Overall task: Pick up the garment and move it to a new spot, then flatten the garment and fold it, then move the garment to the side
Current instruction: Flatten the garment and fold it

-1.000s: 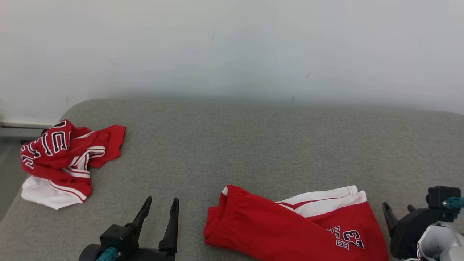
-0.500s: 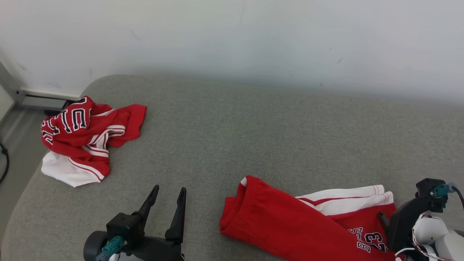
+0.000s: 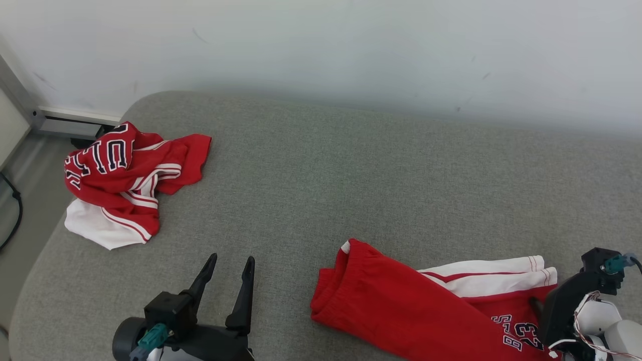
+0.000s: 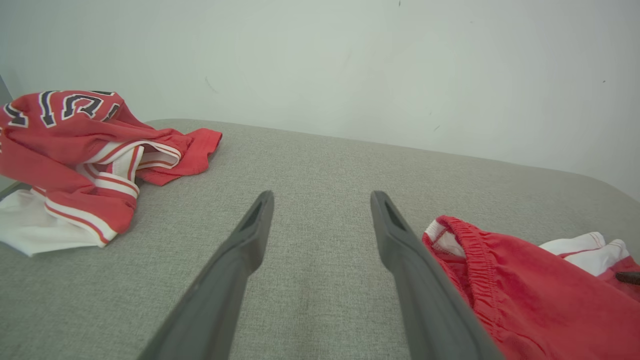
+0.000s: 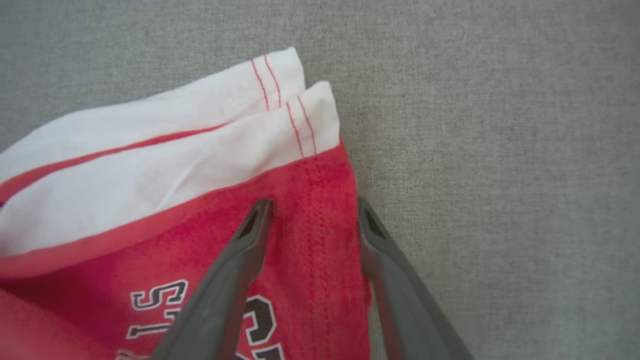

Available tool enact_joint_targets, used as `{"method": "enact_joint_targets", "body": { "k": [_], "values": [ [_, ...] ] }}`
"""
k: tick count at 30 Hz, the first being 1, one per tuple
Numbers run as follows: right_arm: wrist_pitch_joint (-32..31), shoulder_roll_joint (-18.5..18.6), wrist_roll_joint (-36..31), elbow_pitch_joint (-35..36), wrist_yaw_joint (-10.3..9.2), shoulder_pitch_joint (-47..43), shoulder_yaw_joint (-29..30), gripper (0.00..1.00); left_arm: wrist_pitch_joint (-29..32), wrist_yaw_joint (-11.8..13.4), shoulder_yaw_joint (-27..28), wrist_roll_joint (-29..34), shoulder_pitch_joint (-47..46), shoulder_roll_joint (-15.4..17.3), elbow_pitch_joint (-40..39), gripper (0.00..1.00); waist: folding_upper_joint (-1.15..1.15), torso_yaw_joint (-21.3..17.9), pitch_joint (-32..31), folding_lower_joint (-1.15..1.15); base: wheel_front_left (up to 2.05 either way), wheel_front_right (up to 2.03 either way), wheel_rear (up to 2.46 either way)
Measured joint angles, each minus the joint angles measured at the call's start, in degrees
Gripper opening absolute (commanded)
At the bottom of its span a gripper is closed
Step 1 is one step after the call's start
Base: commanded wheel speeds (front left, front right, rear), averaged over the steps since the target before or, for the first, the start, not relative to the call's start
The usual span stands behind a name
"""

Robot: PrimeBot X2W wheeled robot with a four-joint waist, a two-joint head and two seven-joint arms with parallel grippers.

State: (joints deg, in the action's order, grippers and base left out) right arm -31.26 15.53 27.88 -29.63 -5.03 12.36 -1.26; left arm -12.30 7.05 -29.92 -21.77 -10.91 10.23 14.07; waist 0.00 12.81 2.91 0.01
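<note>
A crumpled red-and-white jersey with dark letters, "UL" readable, lies far left on the grey cushion. The left gripper hovers at the near edge, fingers spread and empty. The red shorts, printed "23", lie near right, their length running left-right with the waistband pointing left. The right gripper has its fingers apart astride the right hem.

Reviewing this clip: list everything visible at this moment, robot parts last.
shorts: one, red with white panel and navy lettering, near right of the surface
jersey: one, red and white, crumpled, far left of the surface
padded surface: one, grey, under both garments
wall: one, white, behind
cable: one, black, floor at far left
left gripper: one, dark fingers apart, over bare surface between the garments
right gripper: one, dark fingers apart, straddling the shorts' red hem edge
</note>
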Motion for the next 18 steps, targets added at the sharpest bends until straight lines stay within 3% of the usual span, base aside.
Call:
{"method": "enact_joint_targets", "body": {
  "k": [1, 2, 3, 5, 18],
  "values": [
    [0.0, -0.2, 0.4, -0.1, -0.01, 0.1, 0.2, 0.43, 0.0, 0.0, 0.0, 0.0, 0.0, 0.1, 0.0, 1.00, 0.00, 0.0, 0.0, 0.00, 0.00, 0.00, 0.00],
    [0.0, -0.5, 0.6, -0.3, 0.00, 0.2, 0.3, 0.36, 0.2, 0.0, 0.0, 0.0, 0.0, 0.2, 0.0, 1.00, 0.00, -0.1, 0.0, 0.00, 0.00, 0.00, 0.00],
    [0.0, -0.8, 0.8, -0.4, 0.00, 0.4, 0.4, 0.13, 0.2, 0.0, 0.0, 0.0, 0.0, 0.2, 0.0, 1.00, 0.00, -0.1, 0.0, 0.00, 0.00, 0.00, 0.00],
    [0.0, -1.4, 1.5, -1.1, 0.07, 1.1, 0.5, 0.00, 0.2, 0.0, 0.0, 0.0, 0.0, 0.2, 0.0, 1.00, 0.00, -0.2, 0.0, 0.00, 0.00, 0.00, 0.00],
    [0.6, -0.6, 3.7, -3.6, 0.41, 2.1, 4.1, 0.00, 0.4, 0.0, -0.3, 0.0, -0.1, 0.2, 0.4, 1.00, 0.00, -0.2, -0.8, 0.00, 0.00, 0.00, 0.00]
  ]
}}
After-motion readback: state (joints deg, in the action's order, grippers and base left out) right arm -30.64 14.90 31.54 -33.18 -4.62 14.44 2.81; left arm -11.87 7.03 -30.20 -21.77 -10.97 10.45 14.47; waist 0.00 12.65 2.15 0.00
